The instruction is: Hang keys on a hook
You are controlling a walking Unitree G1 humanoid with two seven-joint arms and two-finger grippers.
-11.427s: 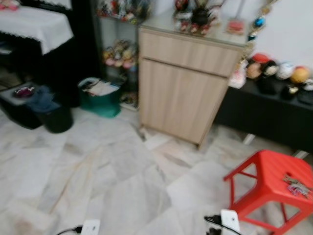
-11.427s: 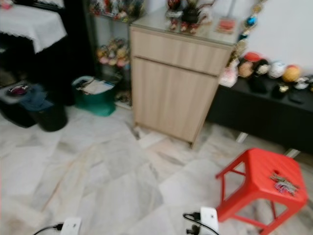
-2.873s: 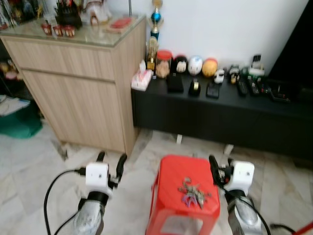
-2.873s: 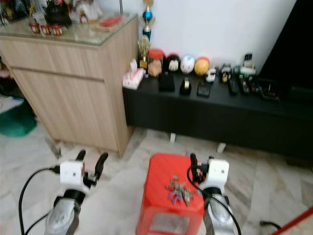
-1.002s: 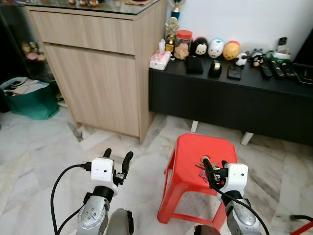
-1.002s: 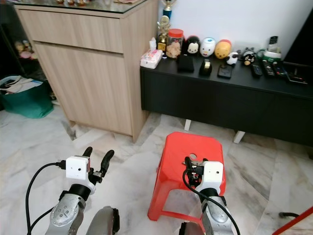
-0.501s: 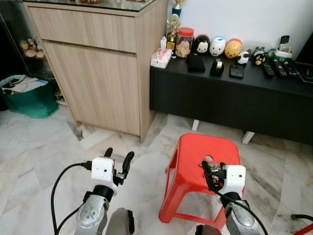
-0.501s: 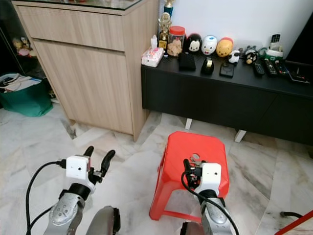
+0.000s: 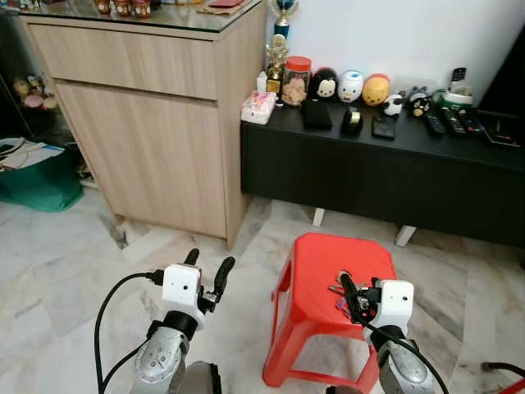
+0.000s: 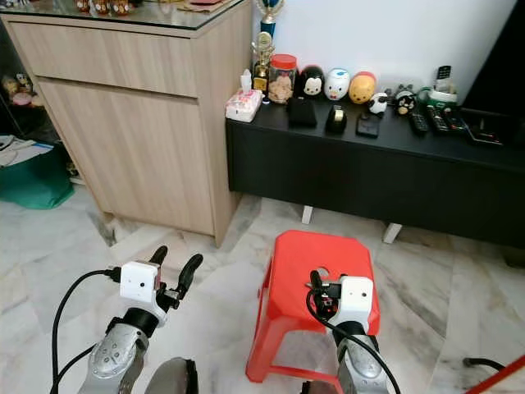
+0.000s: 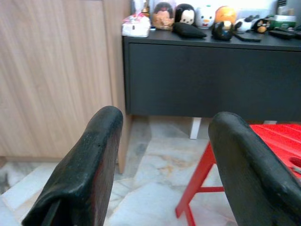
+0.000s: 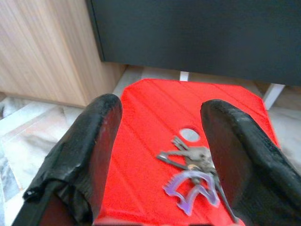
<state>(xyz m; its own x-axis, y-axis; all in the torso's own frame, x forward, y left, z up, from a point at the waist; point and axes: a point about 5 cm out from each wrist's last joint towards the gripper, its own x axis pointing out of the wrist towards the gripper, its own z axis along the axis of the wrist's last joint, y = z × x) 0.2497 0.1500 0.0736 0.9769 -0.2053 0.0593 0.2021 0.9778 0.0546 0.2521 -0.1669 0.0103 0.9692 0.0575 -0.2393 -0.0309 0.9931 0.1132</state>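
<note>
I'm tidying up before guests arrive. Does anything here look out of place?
Yes: a bunch of keys with a purple tag lies loose on the red stool, next to its centre hole, rather than hanging anywhere. The right gripper hangs open above them. Nothing looks spilled or broken.

Silver keys [image 12: 190, 157] with purple tag, flat on red stool [image 12: 146, 122]

head eyes look down, wrist views near, sharing red stool [image 9: 343, 283]
</note>
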